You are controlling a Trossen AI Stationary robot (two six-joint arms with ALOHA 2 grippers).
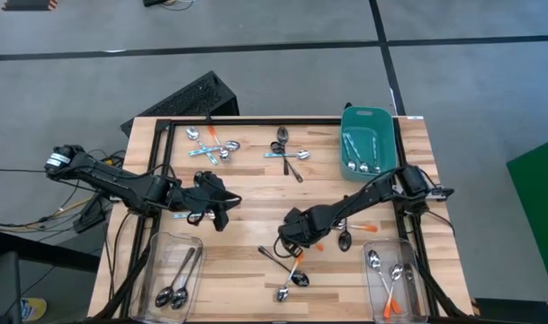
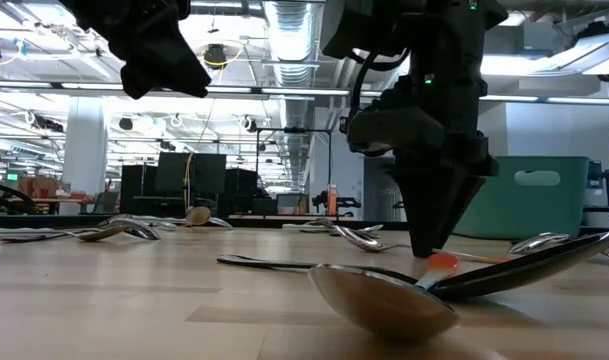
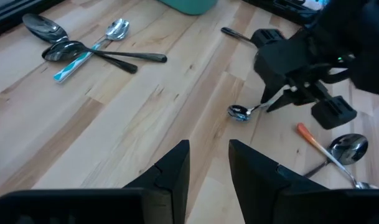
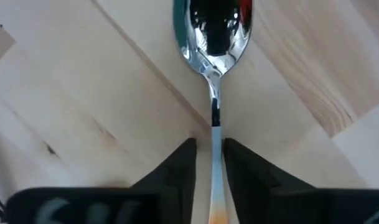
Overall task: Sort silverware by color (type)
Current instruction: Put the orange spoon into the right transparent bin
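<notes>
My right gripper (image 1: 291, 238) stands fingers-down near the table's middle, part open around an orange-handled spoon (image 4: 214, 37) whose shiny bowl points away from the wrist camera. The left wrist view shows that spoon's bowl (image 3: 239, 112) sticking out below the right gripper (image 3: 282, 93). My left gripper (image 1: 218, 216) hovers open over bare wood left of centre, its fingers (image 3: 177, 163) holding nothing. Other spoons lie flat in loose groups: far left (image 1: 211, 144), far middle (image 1: 287, 155) and near middle (image 1: 290, 270). My right gripper has the pale part of the spoon's handle between its two part-open fingers, just above the orange part of the handle (image 4: 216, 216). The fingers come from above, pointing down, and lie across the handle. Whether the spoon is lifted off the wood, I cannot tell.
A teal tub (image 1: 368, 115) with spoons sits at the far right. Clear bins stand at the near left (image 1: 162, 245) and near right (image 1: 410, 261), each holding spoons. A dark spoon (image 1: 344, 239) and an orange-handled one (image 3: 329, 148) lie close to the right gripper.
</notes>
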